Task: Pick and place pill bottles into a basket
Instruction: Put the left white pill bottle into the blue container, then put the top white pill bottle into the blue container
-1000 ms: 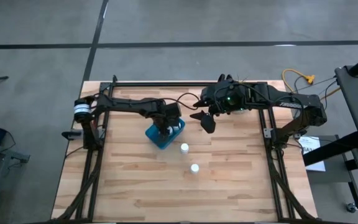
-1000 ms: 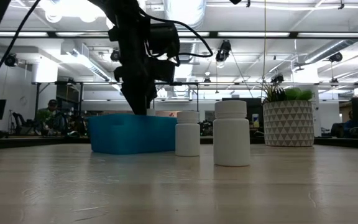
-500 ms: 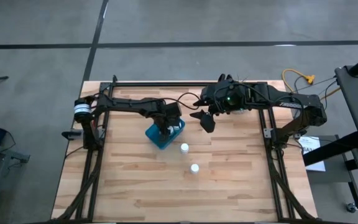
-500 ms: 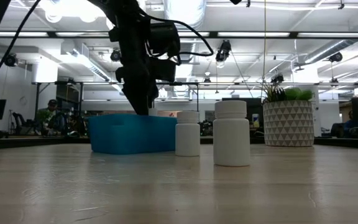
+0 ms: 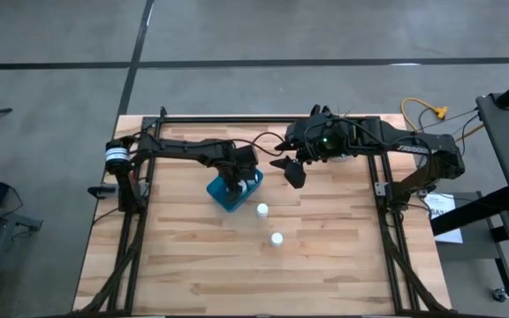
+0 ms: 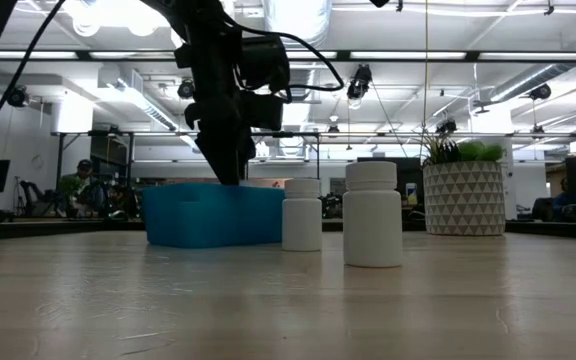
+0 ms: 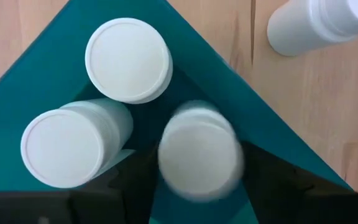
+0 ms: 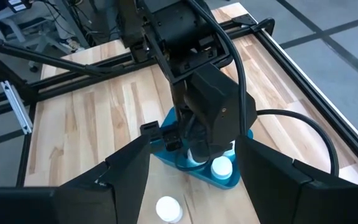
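The teal basket [image 5: 233, 192] stands on the wooden table left of its middle. My left gripper [image 5: 236, 183] points down into it, open. Its fingers stand on either side of a blurred white pill bottle [image 7: 199, 155], with a strip of teal showing between one finger and the bottle. Two more bottles [image 7: 128, 59] [image 7: 64, 149] stand upright in the basket [image 7: 36, 81]. Two bottles [image 5: 262, 209] [image 5: 277, 238] stand on the table near the basket; they also show in the low view [image 6: 302, 215] [image 6: 373, 215]. My right gripper [image 5: 292, 172] hangs open and empty, right of the basket.
A white patterned pot with a green plant [image 6: 463, 195] stands toward the table's far right, under my right arm. Black frame rails [image 5: 136, 238] run along the table's left, right and far edges. Bare wood lies toward the near edge [image 5: 263, 283].
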Robot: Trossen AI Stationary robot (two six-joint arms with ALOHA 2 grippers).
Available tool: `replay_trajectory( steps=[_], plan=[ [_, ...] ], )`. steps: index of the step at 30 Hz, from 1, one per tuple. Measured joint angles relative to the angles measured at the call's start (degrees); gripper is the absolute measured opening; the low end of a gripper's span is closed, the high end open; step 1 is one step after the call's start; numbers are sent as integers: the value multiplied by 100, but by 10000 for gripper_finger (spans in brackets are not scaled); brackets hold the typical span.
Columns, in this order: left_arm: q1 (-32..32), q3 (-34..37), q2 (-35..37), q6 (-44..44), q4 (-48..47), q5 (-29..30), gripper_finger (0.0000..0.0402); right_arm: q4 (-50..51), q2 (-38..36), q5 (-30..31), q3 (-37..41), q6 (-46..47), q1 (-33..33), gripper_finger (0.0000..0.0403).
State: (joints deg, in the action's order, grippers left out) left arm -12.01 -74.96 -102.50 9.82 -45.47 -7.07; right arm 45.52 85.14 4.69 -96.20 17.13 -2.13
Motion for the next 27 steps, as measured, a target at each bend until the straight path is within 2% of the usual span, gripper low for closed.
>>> replay_trajectory(
  steps=[12,20,27],
  plan=[
    [2,-152,14,-45,-138,8,253,0,7,-4,0,74,0,226],
    [17,-800,140,-161,-649,17,256,-150,-13,-15,0,58,11,226],
    [106,-1086,661,-398,-592,23,256,-309,-286,48,0,37,20,226]
  ],
)
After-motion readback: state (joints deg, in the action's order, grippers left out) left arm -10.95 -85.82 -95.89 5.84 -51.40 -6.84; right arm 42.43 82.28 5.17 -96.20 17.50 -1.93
